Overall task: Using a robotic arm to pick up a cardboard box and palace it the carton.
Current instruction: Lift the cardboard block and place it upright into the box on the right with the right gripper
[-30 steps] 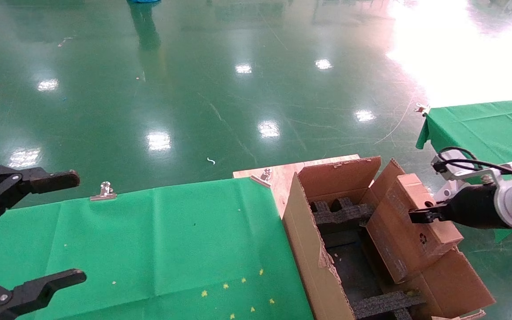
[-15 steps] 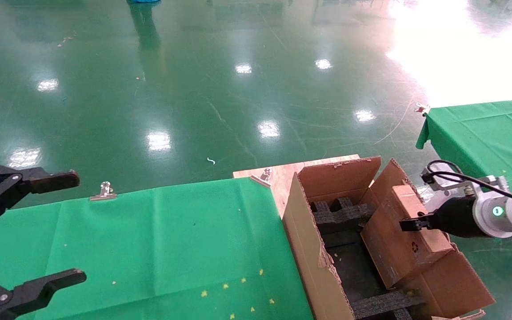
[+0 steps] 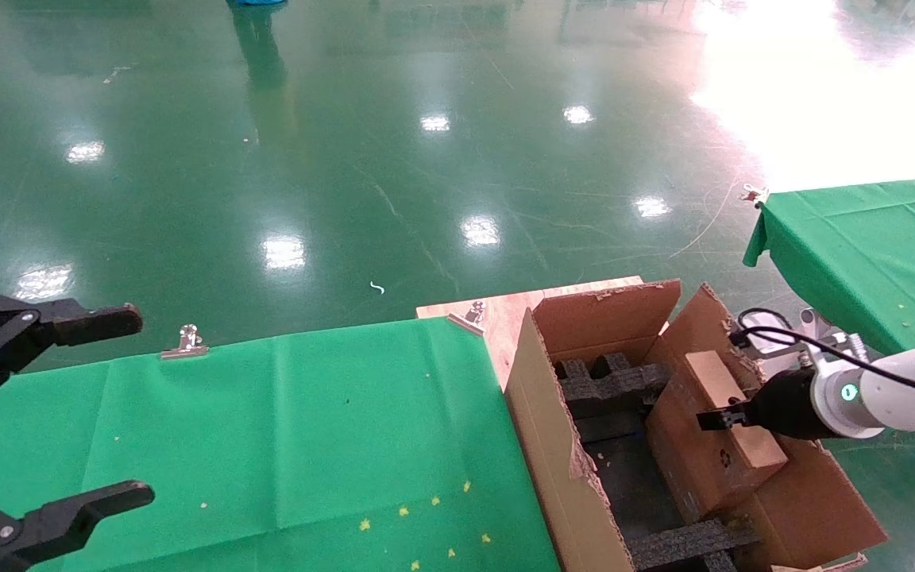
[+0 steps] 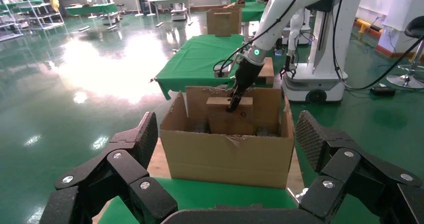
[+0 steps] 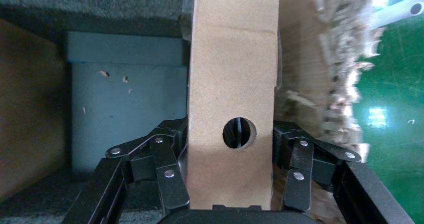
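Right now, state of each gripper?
Left gripper: open, empty, parked over the green-clothed table.
Right gripper: shut on the cardboard box, partly down inside the carton.

From your head view, the carton [image 3: 565, 469] sits at about 4 o'clock, just beside the right edge of the counter [image 3: 267, 445], with foam inserts [image 3: 608, 389] inside it. The cardboard box [image 3: 716, 445] stands tilted in the carton's right half, its lower part inside against the right wall, and the right end effector [image 3: 716, 419] reaches it from 3 o'clock, one finger on either face of it. Your left end effector [image 3: 52, 413] hangs at 8 o'clock over the counter's left end, well apart from the carton, and a second counter [image 3: 862, 238] lies at 2 o'clock behind the right arm.
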Available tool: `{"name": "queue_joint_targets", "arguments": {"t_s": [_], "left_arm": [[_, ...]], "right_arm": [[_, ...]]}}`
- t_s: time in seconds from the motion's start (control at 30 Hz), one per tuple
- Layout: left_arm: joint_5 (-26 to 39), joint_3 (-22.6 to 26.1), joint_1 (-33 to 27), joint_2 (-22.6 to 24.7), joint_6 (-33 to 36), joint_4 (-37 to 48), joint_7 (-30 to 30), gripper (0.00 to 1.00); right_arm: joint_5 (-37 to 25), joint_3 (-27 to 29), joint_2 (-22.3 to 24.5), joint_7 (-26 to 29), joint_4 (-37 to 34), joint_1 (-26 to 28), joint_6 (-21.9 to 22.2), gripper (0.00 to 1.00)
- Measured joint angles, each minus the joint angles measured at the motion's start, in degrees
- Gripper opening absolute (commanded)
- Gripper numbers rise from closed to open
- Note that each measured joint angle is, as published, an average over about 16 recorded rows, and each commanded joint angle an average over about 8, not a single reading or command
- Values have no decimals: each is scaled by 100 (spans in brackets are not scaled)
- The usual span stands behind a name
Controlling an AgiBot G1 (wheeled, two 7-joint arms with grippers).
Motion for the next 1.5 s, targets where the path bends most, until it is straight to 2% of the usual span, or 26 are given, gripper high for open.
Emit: {"name": "queue_joint_targets", "arguments": {"t_s": [0.53,0.6,0.8,0.87,1.5], "left_arm": [[-1,1,0,-1,-1,0,1,100],[-1,1,0,-1,-1,1,1,100],[-2,1,1,-1,-1,1,1,100],[-2,1,1,-1,-2,1,1,100],[-2,2,1,-1,-2,2,2,100]], "right_arm": [[434,22,-345,-407,-545,-446,94,0],[477,28,-367,-453,-579,-475,86,11],[559,43,-405,-542,-631,-523,60,86],[570,46,-410,-555,-637,-529,54,100],[546,46,-382,-532,-603,-501,43,100]]}}
